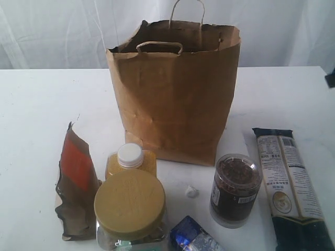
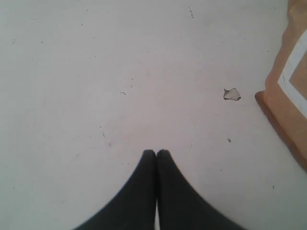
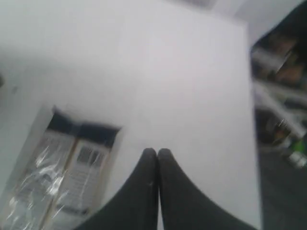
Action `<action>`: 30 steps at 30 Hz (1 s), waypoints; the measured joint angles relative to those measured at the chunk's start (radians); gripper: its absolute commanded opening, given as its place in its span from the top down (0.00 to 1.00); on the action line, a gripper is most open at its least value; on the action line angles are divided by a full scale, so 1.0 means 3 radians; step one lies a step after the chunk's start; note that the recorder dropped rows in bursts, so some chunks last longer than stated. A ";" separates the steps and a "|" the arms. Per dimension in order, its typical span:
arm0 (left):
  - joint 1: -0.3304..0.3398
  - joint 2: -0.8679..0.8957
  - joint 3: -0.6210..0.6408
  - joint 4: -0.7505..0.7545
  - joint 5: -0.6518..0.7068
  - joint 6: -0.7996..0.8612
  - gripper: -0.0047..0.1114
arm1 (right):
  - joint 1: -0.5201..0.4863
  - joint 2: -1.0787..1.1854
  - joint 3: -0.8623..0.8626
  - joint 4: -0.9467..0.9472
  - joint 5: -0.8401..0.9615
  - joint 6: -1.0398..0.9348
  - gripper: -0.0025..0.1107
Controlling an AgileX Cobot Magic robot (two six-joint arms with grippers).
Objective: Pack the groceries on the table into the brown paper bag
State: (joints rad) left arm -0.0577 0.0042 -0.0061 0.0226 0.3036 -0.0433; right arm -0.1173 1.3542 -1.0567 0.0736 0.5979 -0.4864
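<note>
- The bag (image 1: 172,99) stood open on the table (image 1: 36,104)
- The jar (image 1: 130,206), bottle (image 1: 130,157), pouch (image 1: 77,183), tub (image 1: 235,189), long packet (image 1: 290,183) and blue packet (image 1: 193,235) all sat outside, in front of the bag
- The left gripper (image 2: 156,152) and right gripper (image 3: 157,151) were pinched together, holding nothing
- Packing looked not yet started; next, a gripper would need to open and grab one thing

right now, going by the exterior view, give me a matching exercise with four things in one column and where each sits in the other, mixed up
Things:
1. brown paper bag
2. long navy packet
3. brown pouch with orange label
4. clear tub of dark contents

Places (exterior view):
a. leftmost in the front group
b. lying flat, rightmost
c. standing open behind the rest
d. upright, just left of the flat packet

Pairs: 1-c, 2-b, 3-a, 4-d
</note>
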 measured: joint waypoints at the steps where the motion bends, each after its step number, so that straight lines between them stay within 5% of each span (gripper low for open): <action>1: 0.0000 0.0000 0.0000 0.0000 0.0000 0.0000 0.96 | 0.0000 0.0155 -0.0083 0.0005 0.0551 0.0146 0.98; 4: 0.0000 0.0000 0.0000 0.0000 0.0000 0.0000 0.96 | 0.0075 0.0191 -0.0153 0.0055 0.1577 0.0142 0.98; 11: 0.0000 0.0000 0.0000 0.0000 0.0000 0.0000 0.96 | 0.0726 -0.0298 -0.0178 0.0750 0.1733 0.0142 0.98; 17: 0.0000 0.0000 0.0000 0.0000 0.0000 0.0000 0.96 | 0.1326 -0.0292 -0.0187 0.0672 0.1703 0.0096 0.96; 20: 0.0000 0.0000 0.0000 0.0000 0.0000 0.0000 0.96 | 0.1435 -0.0292 -0.0187 0.0533 0.1690 0.0080 0.84; 26: 0.0000 0.0000 0.0000 0.0000 0.0000 0.0000 0.96 | 0.1462 -0.0292 -0.0143 0.0481 0.1853 0.0080 0.34; 30: 0.0000 0.0000 0.0000 0.0000 0.0000 0.0000 0.96 | 0.1513 -0.0292 0.0080 0.0511 0.1641 0.0074 0.22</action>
State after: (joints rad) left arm -0.0577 0.0042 -0.0061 0.0226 0.3036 -0.0433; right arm 0.3366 1.2665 -1.0327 0.2270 1.0903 -0.4641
